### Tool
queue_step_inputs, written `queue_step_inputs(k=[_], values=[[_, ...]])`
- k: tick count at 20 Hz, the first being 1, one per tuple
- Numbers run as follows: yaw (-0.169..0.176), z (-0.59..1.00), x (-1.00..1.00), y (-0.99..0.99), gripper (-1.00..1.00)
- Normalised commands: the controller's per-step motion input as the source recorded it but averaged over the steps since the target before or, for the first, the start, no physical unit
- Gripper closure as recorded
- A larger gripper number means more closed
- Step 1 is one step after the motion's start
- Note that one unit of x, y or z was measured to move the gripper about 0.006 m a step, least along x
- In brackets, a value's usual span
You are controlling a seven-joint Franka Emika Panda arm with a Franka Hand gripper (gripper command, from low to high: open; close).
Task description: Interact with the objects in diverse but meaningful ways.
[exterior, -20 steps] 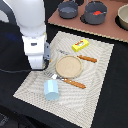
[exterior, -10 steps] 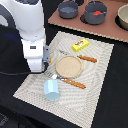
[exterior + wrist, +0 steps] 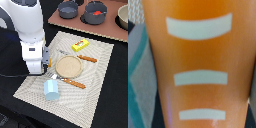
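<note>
the arm hangs low over the mat.
its gripper is partly open; striped orange object (image 3: 198, 65) fills the wrist view, light-blue cup (image 3: 51, 90) nearby could get knocked.

place: robot lab tabletop | evidence: white arm (image 3: 27, 35), toy place setting on placemat (image 3: 95, 75)

Light-blue cup (image 3: 51, 90), yellow packet (image 3: 80, 45), tan plate (image 3: 68, 66), grey pots (image 3: 95, 12)

Exterior view: even, bright lighting, soft low-resolution blur, faint shadows. Wrist view: orange surface (image 3: 198, 60) fills frame, slightly soft.
</note>
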Motion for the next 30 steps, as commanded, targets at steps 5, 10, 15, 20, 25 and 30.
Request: queue_step_inputs(k=[5,10,15,20,25,30], values=[[0.119,1.00,-0.39,0.32,1.00],[0.145,1.00,-0.46,0.49,1.00],[0.111,0.91,0.15,0.32,1.00],[-0.005,0.29,0.94,0.12,1.00],[-0.019,0.15,0.92,0.06,1.00],[-0.056,0.04,0.84,0.00,1.00]])
